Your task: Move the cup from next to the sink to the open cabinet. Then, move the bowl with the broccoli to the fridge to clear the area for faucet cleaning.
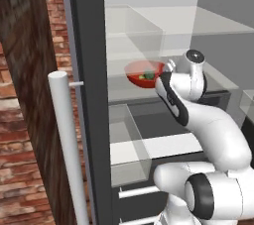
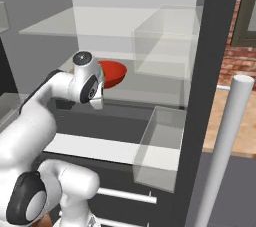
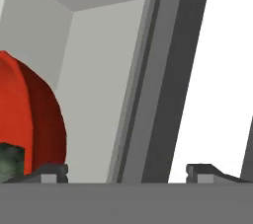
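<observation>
The red bowl (image 1: 143, 76) rests on a glass shelf inside the open fridge (image 1: 149, 30), with the dark green broccoli (image 1: 148, 75) in it. In the right base view the bowl (image 2: 113, 72) sits just past my wrist. In the hand view the bowl (image 3: 29, 119) and the broccoli (image 3: 10, 161) lie at the left edge, outside the left fingertip (image 3: 49, 171). My gripper (image 3: 128, 171) is open, its jaws wide apart with the fridge's inner wall, a dark edge and a bright space behind them. The cup, sink, cabinet and faucet are out of view.
The fridge door (image 1: 84, 95) stands open at the left with a thick white bar handle (image 1: 64, 140); in the right base view the other door's handle (image 2: 225, 146) is at the right. Clear door bins (image 2: 160, 141) and glass shelves (image 2: 100, 26) surround the arm.
</observation>
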Available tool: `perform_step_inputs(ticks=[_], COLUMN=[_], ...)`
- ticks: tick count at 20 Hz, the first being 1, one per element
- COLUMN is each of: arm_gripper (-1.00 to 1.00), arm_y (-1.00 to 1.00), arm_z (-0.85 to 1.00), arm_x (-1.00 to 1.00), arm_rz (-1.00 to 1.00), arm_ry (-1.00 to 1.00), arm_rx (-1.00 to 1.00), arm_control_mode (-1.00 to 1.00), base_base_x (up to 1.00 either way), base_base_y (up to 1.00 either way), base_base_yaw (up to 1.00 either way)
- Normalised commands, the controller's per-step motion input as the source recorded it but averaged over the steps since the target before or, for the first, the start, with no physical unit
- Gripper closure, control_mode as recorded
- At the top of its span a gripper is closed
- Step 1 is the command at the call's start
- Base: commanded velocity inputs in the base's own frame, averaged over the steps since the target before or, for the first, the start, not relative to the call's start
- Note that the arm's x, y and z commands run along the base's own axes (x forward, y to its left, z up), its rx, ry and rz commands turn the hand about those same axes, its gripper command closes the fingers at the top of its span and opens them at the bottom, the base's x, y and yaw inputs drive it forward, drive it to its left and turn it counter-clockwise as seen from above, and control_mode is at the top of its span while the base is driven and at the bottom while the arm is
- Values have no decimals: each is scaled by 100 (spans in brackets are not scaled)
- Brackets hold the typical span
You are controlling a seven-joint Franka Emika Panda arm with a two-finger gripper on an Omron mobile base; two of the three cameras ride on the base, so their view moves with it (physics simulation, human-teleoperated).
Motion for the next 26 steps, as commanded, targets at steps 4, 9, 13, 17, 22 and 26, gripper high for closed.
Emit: perform_step_inputs(ticks=[4,9,13,17,22,26], arm_gripper=[-100,-100,-100,-100,-100,-100], arm_y=[0,0,0,1,0,0], arm_z=[50,65,5,0,0,0], arm_x=[-100,-100,-100,-25,0,0], arm_rz=[-5,-5,0,0,0,0], arm_ry=[-1,-5,-7,0,0,0], arm_rx=[9,6,0,0,0,0], arm_control_mode=[-100,-100,-100,100,100,100], base_base_x=[0,0,0,-75,-100,-100], base_base_y=[0,0,0,0,0,-6], base_base_yaw=[0,0,0,-2,-11,-28])
